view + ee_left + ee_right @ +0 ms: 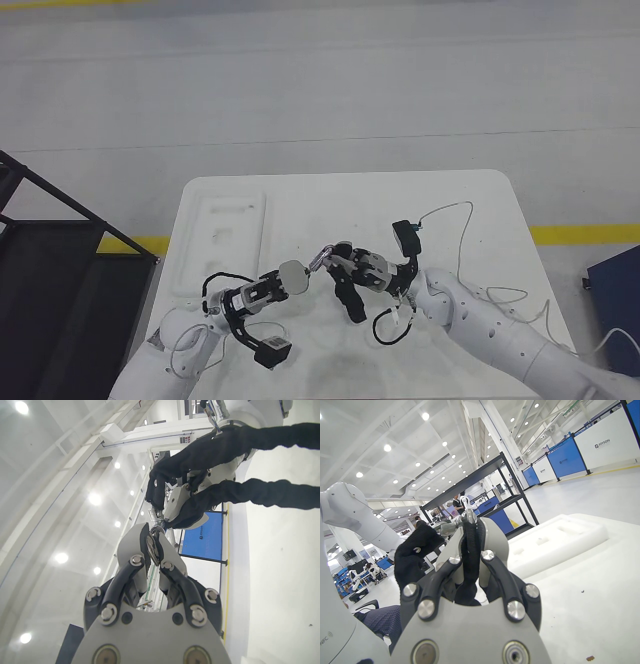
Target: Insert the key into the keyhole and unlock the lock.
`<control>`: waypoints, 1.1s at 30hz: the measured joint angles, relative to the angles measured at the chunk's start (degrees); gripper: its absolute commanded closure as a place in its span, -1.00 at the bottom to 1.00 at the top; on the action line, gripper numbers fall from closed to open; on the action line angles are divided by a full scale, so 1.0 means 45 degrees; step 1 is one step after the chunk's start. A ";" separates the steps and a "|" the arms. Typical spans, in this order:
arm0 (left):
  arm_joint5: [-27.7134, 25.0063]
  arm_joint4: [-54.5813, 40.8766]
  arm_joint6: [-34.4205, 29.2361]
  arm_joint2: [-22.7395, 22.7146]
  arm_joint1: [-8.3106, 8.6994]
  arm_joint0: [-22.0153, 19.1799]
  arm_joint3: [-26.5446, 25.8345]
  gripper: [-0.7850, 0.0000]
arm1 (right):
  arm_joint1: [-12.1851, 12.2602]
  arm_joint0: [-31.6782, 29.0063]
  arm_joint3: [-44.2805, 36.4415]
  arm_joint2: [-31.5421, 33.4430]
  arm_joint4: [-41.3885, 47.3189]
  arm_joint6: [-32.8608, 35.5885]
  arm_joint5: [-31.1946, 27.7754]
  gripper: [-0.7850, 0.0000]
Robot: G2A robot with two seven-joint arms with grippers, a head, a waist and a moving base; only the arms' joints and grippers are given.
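Above the white table (pixel 480 200) both arms meet near its front middle. In the left wrist view my left gripper (pixel 153 540) is shut on the key (pixel 152 548), pinching its dark ridged head. The key's tip points into the end of the silver metal lock (pixel 156 517). My right gripper (pixel 468 525), the lock's black cloth (pixel 156 485) sleeve between its fingers, is shut on the lock (pixel 467 517), holding it off the table. From above, the lock (pixel 320 258) spans the gap between the left gripper (pixel 293 275) and the right gripper (pixel 342 268). How deep the key sits is hidden.
A white foam tray (pixel 230 230) with shaped recesses lies at the table's back left, also seen as the tray (pixel 560 540). A black metal rack (pixel 50 270) stands left of the table. A thin cable (pixel 450 212) loops over the right side of the table.
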 measured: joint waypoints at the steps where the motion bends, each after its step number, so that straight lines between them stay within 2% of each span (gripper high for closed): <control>1: 0.0316 0.0266 -0.0037 0.0004 -0.0013 -0.0086 0.0095 1.00 | 0.0000 0.0000 0.0000 0.0000 0.0000 0.0000 0.0000 1.00; 6: 0.1402 0.1823 -0.0396 -0.0048 -0.0044 -0.0351 0.0412 1.00 | 0.0000 0.0000 0.0000 0.0000 0.0000 0.0000 0.0001 1.00; 9: 0.1519 0.2036 -0.0647 0.0080 -0.0078 -0.0374 0.0506 1.00 | 0.0000 0.0000 0.0000 0.0000 0.0000 0.0000 0.0000 1.00; 10: 0.1350 0.1808 -0.0690 0.0166 -0.0093 -0.0362 0.0519 0.13 | 0.0000 0.0000 0.0000 0.0000 0.0001 -0.0001 0.0000 1.00; 11: 0.1212 0.1569 -0.0654 0.0224 -0.0100 -0.0369 0.0508 -0.85 | 0.0000 0.0001 0.0000 0.0001 0.0002 -0.0002 0.0000 1.00; 12: 0.1079 0.1308 -0.0577 0.0267 -0.0104 -0.0379 0.0500 -1.00 | 0.0000 0.0001 0.0000 0.0001 0.0002 -0.0002 0.0000 1.00; 19: 0.0276 -0.0396 0.0035 0.0182 -0.0077 -0.0337 0.0368 -1.00 | -0.0001 0.0000 -0.0001 -0.0001 -0.0002 0.0002 -0.0001 1.00; 27: -0.0292 -0.0872 0.0163 -0.0053 -0.0041 -0.0202 0.0273 -1.00 | -0.0008 -0.0186 -0.0206 0.0153 0.0100 0.0238 0.0300 1.00; 33: -0.1007 -0.1808 0.0198 -0.0194 -0.0040 -0.0152 0.0340 -1.00 | -0.0008 -0.0743 -0.0618 0.0754 0.1150 0.0590 -0.0015 1.00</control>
